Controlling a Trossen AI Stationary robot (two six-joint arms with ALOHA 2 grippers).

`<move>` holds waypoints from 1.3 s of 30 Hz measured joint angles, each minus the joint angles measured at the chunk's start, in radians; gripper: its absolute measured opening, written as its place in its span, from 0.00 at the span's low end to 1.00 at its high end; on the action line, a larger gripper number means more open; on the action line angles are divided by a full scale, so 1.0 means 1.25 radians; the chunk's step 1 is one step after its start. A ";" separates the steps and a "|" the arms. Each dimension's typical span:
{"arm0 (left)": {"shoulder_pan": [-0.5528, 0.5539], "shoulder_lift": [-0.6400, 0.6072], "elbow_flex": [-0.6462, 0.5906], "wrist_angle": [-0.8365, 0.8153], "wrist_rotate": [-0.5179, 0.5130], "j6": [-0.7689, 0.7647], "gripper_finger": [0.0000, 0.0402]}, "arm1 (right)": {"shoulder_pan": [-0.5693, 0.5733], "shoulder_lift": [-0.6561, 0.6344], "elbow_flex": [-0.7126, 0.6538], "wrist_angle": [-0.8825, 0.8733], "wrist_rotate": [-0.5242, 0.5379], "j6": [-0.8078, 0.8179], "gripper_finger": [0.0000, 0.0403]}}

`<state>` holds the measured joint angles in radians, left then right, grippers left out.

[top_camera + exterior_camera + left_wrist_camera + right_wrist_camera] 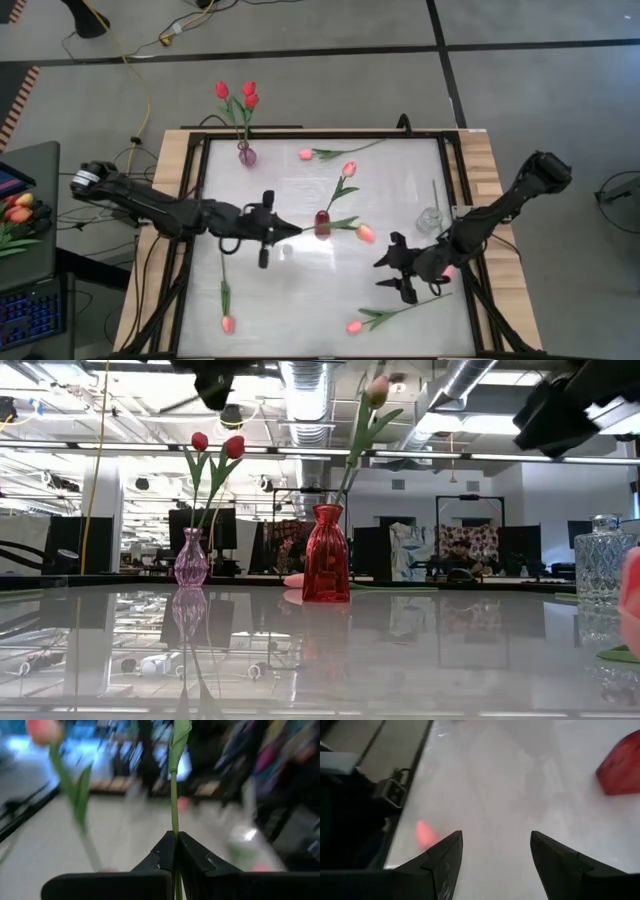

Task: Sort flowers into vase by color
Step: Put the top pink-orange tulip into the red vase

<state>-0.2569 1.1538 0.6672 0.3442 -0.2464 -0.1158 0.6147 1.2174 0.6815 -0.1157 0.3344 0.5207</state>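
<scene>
My left gripper hovers left of the red vase, shut on a tulip whose pink head lies beyond the vase. The red vase holds one pink tulip. A purple vase at the far side holds three red tulips. My right gripper hangs open over the table's right half, beside a pink flower head. Loose tulips lie flat on the table at the far middle, near left and near middle. My left gripper pinches the thin green stem between its two shut fingers, a little above the stem's lower end. The fingers lie about level and point toward the table's right. The stem runs on forward and upward from them, clear of the table.
A clear glass vase stands right of the red vase, just beyond my right gripper. Dark frame rails run along the table's edges. A bunch of orange tulips lies off the table at the left.
</scene>
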 joint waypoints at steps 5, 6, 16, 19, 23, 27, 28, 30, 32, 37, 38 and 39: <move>0.002 0.014 -0.081 0.269 0.069 0.005 0.00 | -0.053 0.039 0.000 0.097 0.008 -0.082 0.64; 0.003 0.026 -0.082 0.291 0.073 0.005 0.00 | -0.064 0.049 0.000 0.140 0.008 -0.118 0.64; 0.003 0.219 -0.015 0.428 0.163 0.004 0.00 | -0.119 0.134 0.017 0.613 -0.060 -0.467 0.64; 0.003 0.271 0.028 0.430 0.187 0.011 0.00 | -0.130 0.157 0.045 0.627 -0.060 -0.505 0.64; 0.003 0.322 0.088 0.421 0.224 0.032 0.00 | -0.139 0.181 0.076 0.623 -0.060 -0.520 0.64; 0.003 0.337 0.127 0.403 0.257 0.046 0.00 | -0.137 0.181 0.082 0.610 -0.059 -0.521 0.64; 0.003 0.337 0.133 0.393 0.256 0.048 0.00 | -0.137 0.176 0.082 0.603 -0.059 -0.520 0.64; 0.003 0.334 0.132 0.375 0.240 0.049 0.00 | -0.133 0.172 0.081 0.607 -0.059 -0.521 0.64; 0.003 0.334 0.131 0.368 0.233 0.051 0.00 | -0.127 0.168 0.081 0.605 -0.057 -0.527 0.64; 0.003 0.334 0.131 0.361 0.217 0.051 0.00 | -0.126 0.167 0.081 0.632 -0.057 -0.550 0.64; 0.003 0.334 0.131 0.360 0.214 0.051 0.00 | -0.126 0.167 0.081 0.636 -0.057 -0.551 0.64; 0.003 0.334 0.131 0.360 0.213 0.051 0.00 | -0.127 0.166 0.081 0.641 -0.057 -0.552 0.64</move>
<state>-0.2527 1.5711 0.8310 0.7948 0.0200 -0.0524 0.4564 1.4254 0.7826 0.6856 0.2638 -0.1696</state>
